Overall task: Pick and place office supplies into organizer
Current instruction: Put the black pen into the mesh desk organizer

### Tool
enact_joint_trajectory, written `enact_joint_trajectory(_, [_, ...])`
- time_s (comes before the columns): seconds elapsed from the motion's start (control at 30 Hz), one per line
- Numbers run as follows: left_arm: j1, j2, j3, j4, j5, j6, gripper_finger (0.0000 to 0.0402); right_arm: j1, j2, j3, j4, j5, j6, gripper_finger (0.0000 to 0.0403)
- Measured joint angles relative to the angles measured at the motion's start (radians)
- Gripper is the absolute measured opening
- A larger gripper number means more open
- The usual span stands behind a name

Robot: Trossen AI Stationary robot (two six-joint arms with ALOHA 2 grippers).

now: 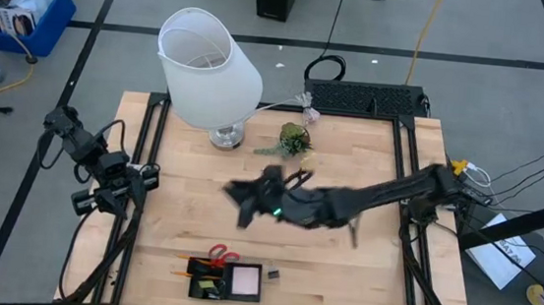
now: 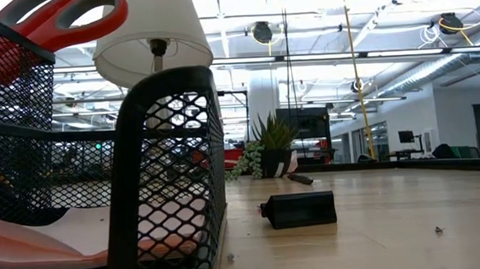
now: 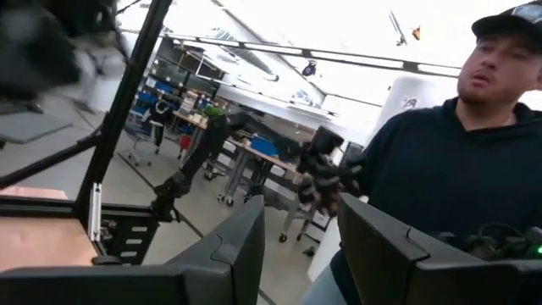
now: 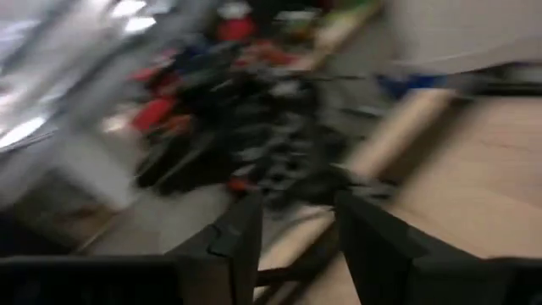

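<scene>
Fingers of right gripper spread, empty, mid-table, seemingly blurred. Left gripper spread at left edge. Scissors, pad in organizer near front; clip beside it.

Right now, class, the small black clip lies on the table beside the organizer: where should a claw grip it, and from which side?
Probably from straight above. The black clip lies flat on the table, apart from the organizer, with bare wood around it. It is low and longer than tall, so close the claw across its narrower width at mid-length.
</scene>
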State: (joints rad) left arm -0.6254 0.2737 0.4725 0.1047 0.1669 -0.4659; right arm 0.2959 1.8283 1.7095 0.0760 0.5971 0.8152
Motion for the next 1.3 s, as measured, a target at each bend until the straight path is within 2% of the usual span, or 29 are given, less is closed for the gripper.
enact_joint_trajectory(0.07, [0.0,0.0,0.0,0.004,0.0,0.017,0.0152,-0.01,-0.077,0.001,-0.215,0.044,0.126,0.0155])
enact_joint_trajectory(0.17, [0.0,0.0,0.0,0.003,-0.012,0.043,0.0152,-0.042,-0.16,0.001,-0.488,0.031,0.287,0.0169])
enact_joint_trajectory(0.33, [0.0,0.0,0.0,0.004,-0.05,0.068,0.0152,-0.137,-0.218,0.001,-0.89,-0.083,0.497,0.0182])
enact_joint_trajectory(0.43, [0.0,0.0,0.0,0.007,-0.08,0.067,0.0152,-0.214,-0.198,0.0,-1.029,-0.208,0.536,0.0182])
enact_joint_trajectory(0.7, [0.0,0.001,0.0,0.006,-0.089,0.103,0.0152,-0.361,-0.06,0.0,-1.187,-0.411,0.452,0.0183])
enact_joint_trajectory(0.87, [0.0,0.001,0.0,-0.004,-0.09,0.117,0.0152,-0.412,0.034,0.0,-1.229,-0.492,0.397,0.0183])
enact_joint_trajectory(1.3, [0.0,0.001,0.0,-0.003,-0.09,0.15,0.0152,-0.469,0.224,0.0,-1.207,-0.484,0.324,0.0183])
